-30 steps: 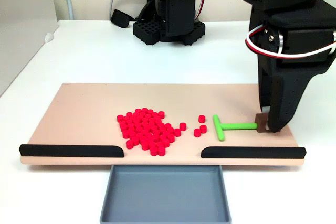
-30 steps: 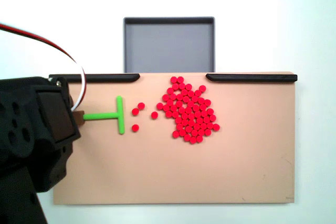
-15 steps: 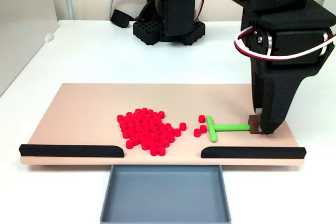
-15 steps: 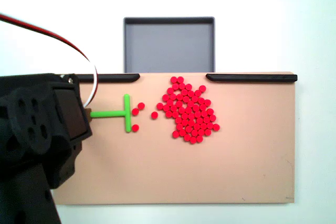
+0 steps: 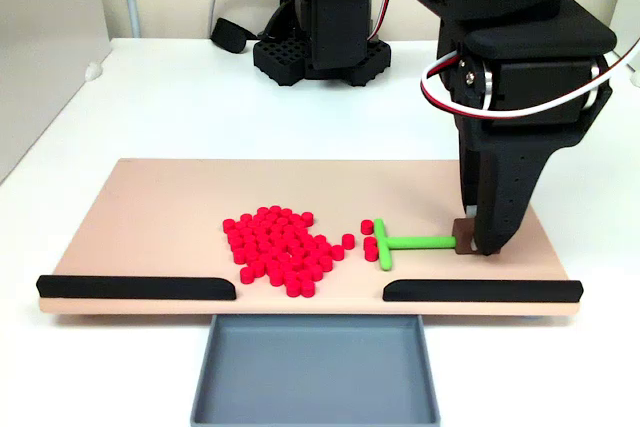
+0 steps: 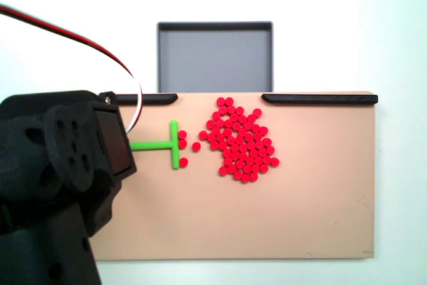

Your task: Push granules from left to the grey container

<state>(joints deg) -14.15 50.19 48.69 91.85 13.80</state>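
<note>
Shallow blue-grey plastic tray (image 5: 315, 372) empty; bright red cylindrical pellets (image 5: 282, 250) all beyond its rim. Black gripper (image 5: 478, 244) clamped on green T-shaped pusher (image 5: 400, 243), crossbar touching strays.

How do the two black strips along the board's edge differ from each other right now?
In the front fixed view, the left black strip starts at the board's corner and ends just past the tray's left edge; the right black strip begins past the tray gap and reaches the other corner. The green pusher and tool stand just behind the right strip; nothing sits behind the left one. Both are flat, black, similar in length, and flank the gap.
</note>
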